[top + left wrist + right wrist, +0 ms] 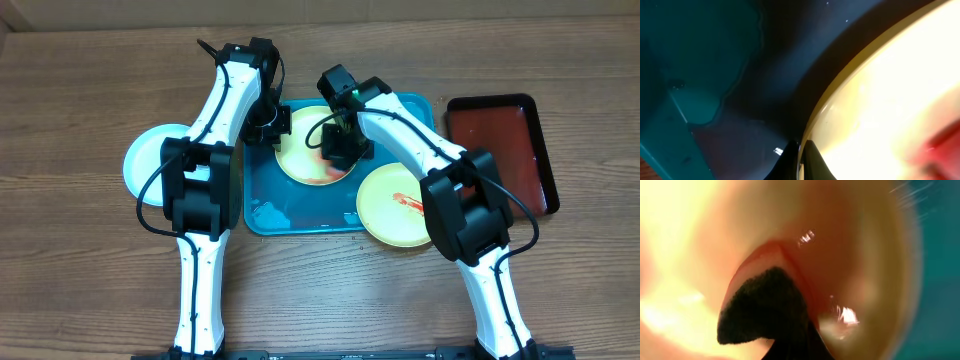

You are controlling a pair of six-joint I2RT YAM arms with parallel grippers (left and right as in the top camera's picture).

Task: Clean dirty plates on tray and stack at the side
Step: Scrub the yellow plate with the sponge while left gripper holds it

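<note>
Left fingers (816, 164) pinch plate (880, 100) rim; right wrist shows sponge (765, 305).

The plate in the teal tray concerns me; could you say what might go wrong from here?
The left gripper pinches only the yellow-green plate's rim on the wet tray; scrubbing pressure from the dark sponge might slip it free.
The smeared plate overhangs the tray's edge beside the right arm; a bump could tip it.
</note>
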